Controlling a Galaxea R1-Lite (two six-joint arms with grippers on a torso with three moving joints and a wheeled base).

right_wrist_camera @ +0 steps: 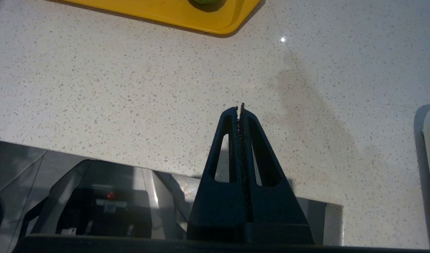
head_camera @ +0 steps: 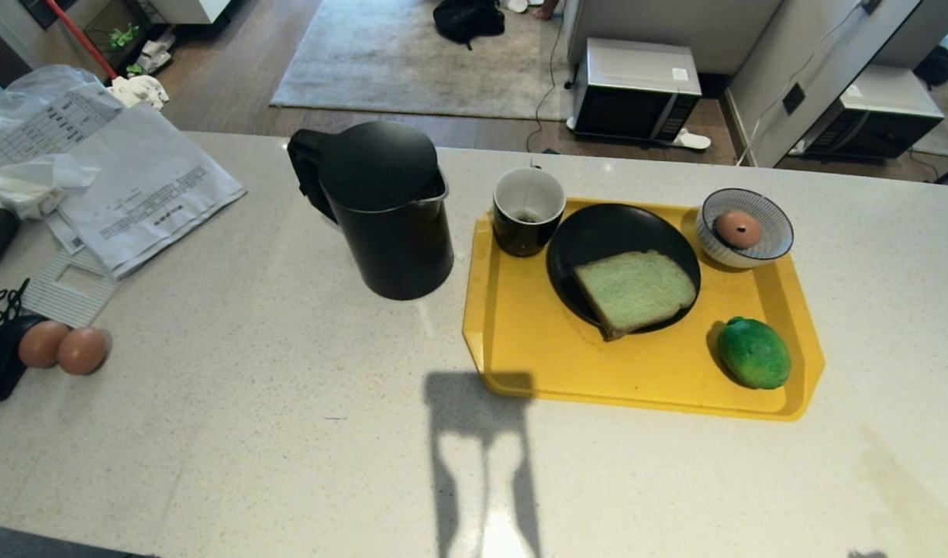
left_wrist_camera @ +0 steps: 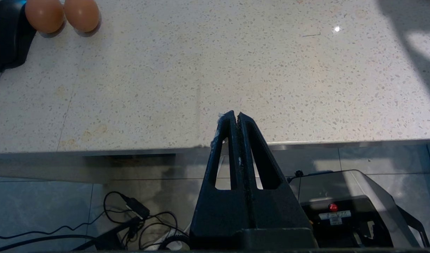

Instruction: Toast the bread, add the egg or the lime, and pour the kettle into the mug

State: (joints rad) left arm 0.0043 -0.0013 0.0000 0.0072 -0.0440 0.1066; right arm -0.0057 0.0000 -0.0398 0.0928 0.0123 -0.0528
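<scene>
Both my left end effector (left_wrist_camera: 235, 116) and right end effector (right_wrist_camera: 239, 108) hang closed and empty at the surface's (head_camera: 287, 434) near edge. The bread (head_camera: 635, 290) lies on the black plate (head_camera: 598, 229) in the yellow tray (head_camera: 644, 380); it looks light, soft and easily crushed. I would pinch it gently by the crust edge overhanging the plate's rim.

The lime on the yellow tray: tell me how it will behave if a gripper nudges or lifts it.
The lime looks oval, so a nudge would probably roll it across the flat yellow tray. Its raised rim may stop it. The bumpy skin likely gives fair grip, though the rounded sides could squirt from closing fingers.
</scene>
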